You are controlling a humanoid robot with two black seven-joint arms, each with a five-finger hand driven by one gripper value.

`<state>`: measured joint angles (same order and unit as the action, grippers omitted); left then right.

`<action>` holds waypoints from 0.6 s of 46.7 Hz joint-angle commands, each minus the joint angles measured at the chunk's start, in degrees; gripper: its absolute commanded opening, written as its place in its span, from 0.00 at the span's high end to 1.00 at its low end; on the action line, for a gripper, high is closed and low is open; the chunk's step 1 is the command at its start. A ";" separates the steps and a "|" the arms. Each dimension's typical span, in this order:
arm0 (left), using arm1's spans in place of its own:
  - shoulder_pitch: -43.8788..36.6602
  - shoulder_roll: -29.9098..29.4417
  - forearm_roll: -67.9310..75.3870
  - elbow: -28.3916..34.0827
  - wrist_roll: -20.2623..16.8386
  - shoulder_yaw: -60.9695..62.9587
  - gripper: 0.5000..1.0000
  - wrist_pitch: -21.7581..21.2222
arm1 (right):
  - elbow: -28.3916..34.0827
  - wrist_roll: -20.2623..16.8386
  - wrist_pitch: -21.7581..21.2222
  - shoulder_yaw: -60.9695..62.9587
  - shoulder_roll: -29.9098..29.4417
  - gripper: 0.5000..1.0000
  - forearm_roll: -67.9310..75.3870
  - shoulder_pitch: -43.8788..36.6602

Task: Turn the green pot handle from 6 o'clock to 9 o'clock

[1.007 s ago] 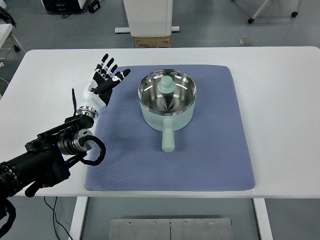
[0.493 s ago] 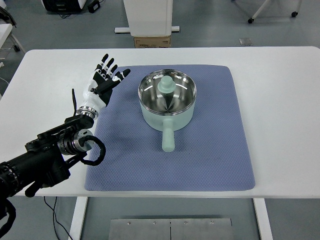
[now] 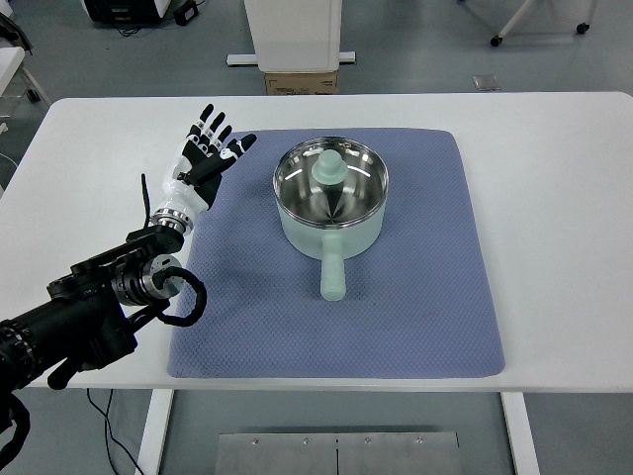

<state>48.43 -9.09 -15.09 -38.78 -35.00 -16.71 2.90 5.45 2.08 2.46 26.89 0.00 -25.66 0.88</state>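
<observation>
A single camera looks steeply down from the robot's side onto the white table (image 3: 554,198), taking in its whole width, with grey floor visible beyond the far edge.

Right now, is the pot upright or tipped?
Upright: the pot sits flat on the mat, rim facing up, handle pointing toward 6 o'clock.

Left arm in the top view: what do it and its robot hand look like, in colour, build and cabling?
The left arm is bulky matte black with a silver ring joint and a looping black cable. A white wrist cuff leads to the robot hand: black palm, slim segmented black-and-white fingers.
</observation>
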 commanded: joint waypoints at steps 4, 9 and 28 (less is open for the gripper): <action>-0.09 -0.49 1.46 0.02 0.00 -0.08 0.00 0.00 | 0.00 0.03 0.00 0.00 0.00 0.00 0.00 0.00; -0.53 -0.58 2.87 0.02 0.00 -0.17 0.00 0.00 | 0.00 -0.06 0.00 0.00 0.00 0.00 0.00 0.00; -1.41 -0.40 2.87 -0.07 0.00 -1.13 0.00 0.79 | 0.00 -0.06 0.00 0.00 0.00 0.00 0.00 0.00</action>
<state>47.03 -9.62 -12.22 -38.85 -35.00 -17.76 3.66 5.45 2.04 2.46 26.89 0.00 -25.66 0.88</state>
